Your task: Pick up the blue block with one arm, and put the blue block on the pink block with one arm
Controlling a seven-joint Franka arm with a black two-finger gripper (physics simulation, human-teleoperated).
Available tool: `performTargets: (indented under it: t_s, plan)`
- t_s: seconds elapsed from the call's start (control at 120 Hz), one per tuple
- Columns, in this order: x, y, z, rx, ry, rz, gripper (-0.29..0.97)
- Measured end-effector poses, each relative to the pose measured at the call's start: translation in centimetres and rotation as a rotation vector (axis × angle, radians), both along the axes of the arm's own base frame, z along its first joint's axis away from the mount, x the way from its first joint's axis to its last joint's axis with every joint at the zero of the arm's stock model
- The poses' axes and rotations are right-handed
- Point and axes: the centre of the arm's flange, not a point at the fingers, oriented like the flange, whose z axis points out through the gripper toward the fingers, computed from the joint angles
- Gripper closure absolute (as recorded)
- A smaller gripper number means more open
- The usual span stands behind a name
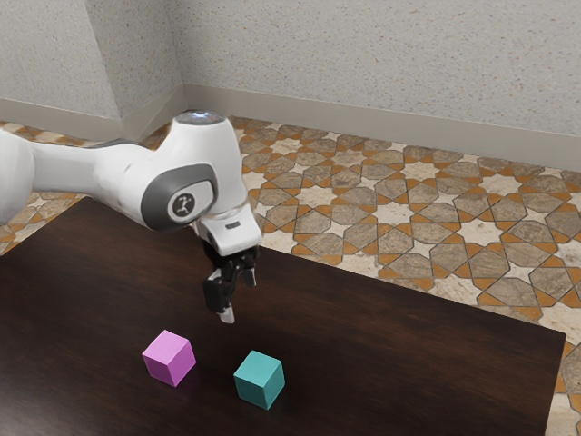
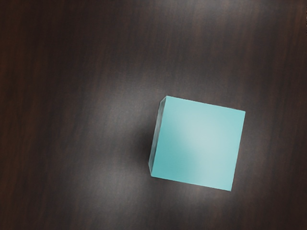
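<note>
The blue block, a teal-blue cube, rests on the dark wooden table near its front edge. The pink block sits on the table a short way toward the exterior view's left of it, with a gap between them. My gripper hangs above the table, behind both blocks and roughly between them, pointing down. It is open and holds nothing. In the wrist view the blue block lies on the table below my hand, a little off centre, with its top face toward the camera.
The tabletop around both blocks is bare dark wood. The table's far edge runs diagonally behind the gripper, with patterned floor tiles and a wall beyond.
</note>
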Motion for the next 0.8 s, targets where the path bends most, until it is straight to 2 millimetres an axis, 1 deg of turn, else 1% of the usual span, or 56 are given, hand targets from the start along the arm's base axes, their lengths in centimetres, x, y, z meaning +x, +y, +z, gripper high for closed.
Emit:
performTargets:
  t_s: [0.067, 0.108, 0.242, 0.292, 0.383, 0.517, 0.617, 0.717, 0.8]
  plan:
    - [-0.9, -0.1, -1.2, -0.003, 0.012, -0.029, 0.00]
    - [-1.6, -0.5, -1.9, -0.005, 0.020, -0.053, 0.00]
    - [-3.1, -3.4, -3.4, -0.019, 0.035, -0.149, 0.00]
    - [-3.4, -4.2, -4.2, -0.023, 0.048, -0.179, 0.00]
    - [-4.3, -4.9, -5.8, -0.024, 0.069, -0.219, 0.00]
    - [-4.6, -5.7, -7.4, -0.033, 0.076, -0.263, 0.00]
    - [-4.6, -5.9, -7.7, -0.037, 0.066, -0.282, 0.00]
    - [-4.2, -5.2, -7.8, -0.039, 0.049, -0.284, 0.00]
    - [-3.6, -4.0, -9.1, -0.043, 0.062, -0.269, 0.00]
